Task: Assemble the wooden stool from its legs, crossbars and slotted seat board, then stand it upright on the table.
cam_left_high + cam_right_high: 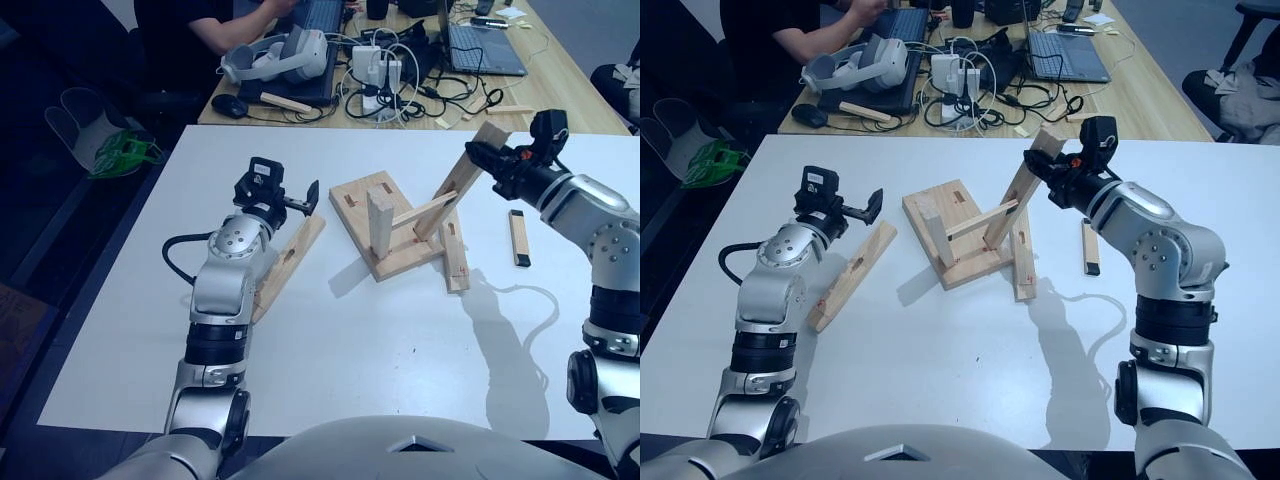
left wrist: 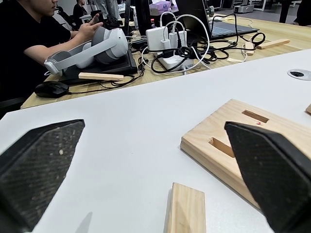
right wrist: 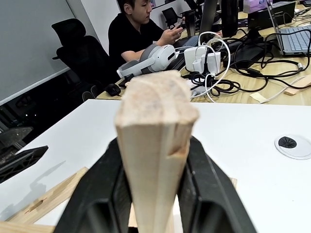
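1. Closest to me in the head view, the left gripper (image 1: 290,195) hangs wide open, holding nothing, over the far end of the loose leg (image 1: 290,262). Its long axis points toward the seat board (image 1: 352,197), and my left arm is nearer it.
2. Left wrist: the pads (image 2: 43,160) flank that leg's end; two slots (image 2: 221,144) ahead look vacant.
3. Right wrist: the right gripper (image 3: 155,162) is clamped on the tilted leg (image 3: 155,107) at its top end.

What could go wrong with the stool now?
1. The right gripper holds a tilted leg linked by a crossbar to the upright leg; a pull might tip that leg out of the seat board.
2. The open left gripper hangs over a loose leg and might knock it.
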You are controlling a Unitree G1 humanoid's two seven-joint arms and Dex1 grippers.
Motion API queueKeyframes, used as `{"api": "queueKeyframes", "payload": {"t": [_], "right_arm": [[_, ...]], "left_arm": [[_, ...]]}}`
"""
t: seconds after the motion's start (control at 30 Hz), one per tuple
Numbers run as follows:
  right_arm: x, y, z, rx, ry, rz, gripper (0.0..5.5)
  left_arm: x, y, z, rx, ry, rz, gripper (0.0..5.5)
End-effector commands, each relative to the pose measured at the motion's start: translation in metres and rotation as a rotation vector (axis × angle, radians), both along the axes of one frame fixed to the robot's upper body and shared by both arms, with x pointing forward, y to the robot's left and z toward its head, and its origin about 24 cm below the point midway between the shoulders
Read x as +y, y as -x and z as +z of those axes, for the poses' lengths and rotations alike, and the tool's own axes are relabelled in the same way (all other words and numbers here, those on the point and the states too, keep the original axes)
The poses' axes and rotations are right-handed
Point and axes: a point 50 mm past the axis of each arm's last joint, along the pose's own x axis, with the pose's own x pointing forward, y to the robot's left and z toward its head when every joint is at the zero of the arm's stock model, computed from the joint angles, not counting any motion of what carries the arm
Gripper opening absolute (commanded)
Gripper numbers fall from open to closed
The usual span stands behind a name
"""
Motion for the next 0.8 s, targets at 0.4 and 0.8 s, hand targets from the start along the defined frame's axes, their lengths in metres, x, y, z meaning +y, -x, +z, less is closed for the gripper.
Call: {"api": "queueKeyframes", "payload": {"t": [0.4, 0.8], "right_arm": [[0.003, 0.027, -0.053, 0.135, 0.099, 0.051, 1.02], [-0.004, 0.021, -0.05, 0.152, -0.097, -0.008, 1.02]], "left_arm": [[-0.001, -0.003, 0.005, -0.025, -0.009, 0.003, 5.4], [-0.002, -0.004, 0.006, -0.025, -0.016, -0.006, 5.4]]}}
